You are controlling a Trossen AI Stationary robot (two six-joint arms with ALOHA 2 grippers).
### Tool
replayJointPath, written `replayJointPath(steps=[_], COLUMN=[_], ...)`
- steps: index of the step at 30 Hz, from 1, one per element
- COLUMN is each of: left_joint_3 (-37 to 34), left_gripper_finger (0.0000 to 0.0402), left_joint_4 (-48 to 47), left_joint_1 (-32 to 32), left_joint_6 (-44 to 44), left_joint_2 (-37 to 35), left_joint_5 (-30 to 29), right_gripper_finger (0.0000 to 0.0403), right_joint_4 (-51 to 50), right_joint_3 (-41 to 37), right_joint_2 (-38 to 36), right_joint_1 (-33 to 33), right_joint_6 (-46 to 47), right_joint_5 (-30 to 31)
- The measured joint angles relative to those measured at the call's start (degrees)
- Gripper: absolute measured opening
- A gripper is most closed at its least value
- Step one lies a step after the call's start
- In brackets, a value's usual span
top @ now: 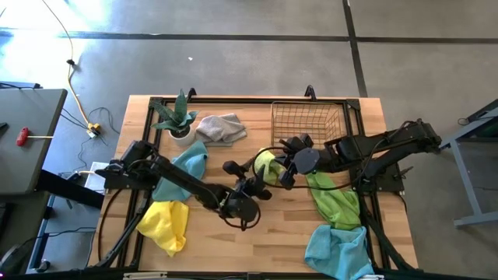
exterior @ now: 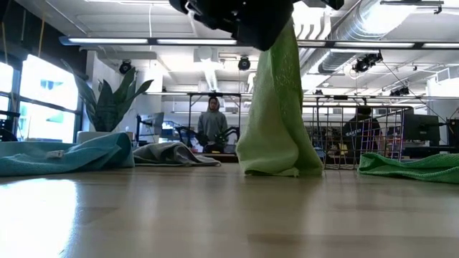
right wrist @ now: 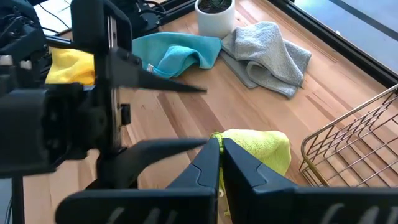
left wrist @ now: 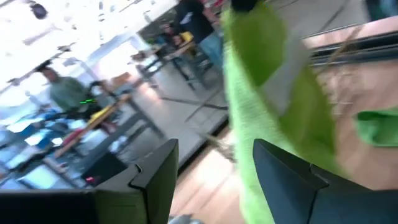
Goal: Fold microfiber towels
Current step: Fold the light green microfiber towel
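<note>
A robotics lab or open workshop hall: bare concrete floor (top: 257, 54), exposed ceiling ducts (exterior: 401, 21), strip lights, rows of workbenches (exterior: 215, 122) with people seated behind, and cables (top: 74, 85) trailing beside the wooden table (top: 257, 241)

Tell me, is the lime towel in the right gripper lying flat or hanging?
Hanging. The right gripper is shut on the lime towel, which drapes down, its bottom edge bunched on the table.
</note>
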Motion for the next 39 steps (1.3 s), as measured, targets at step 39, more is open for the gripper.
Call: replayJointPath(steps=[39], left_joint_3=[0.00], left_gripper_finger=[0.0197], left_joint_4=[-23.70], left_joint_1=[2.80], left_joint_6=[-27.07], left_joint_2=[0.00], left_joint_5=[4.11], right_gripper_finger=[0.0000], right_joint_4=[1.23], right_joint_3=[0.00], right_joint_2=[0.02], right_joint_1=[-0.02], right_joint_6=[-6.03], right_joint_5=[0.84])
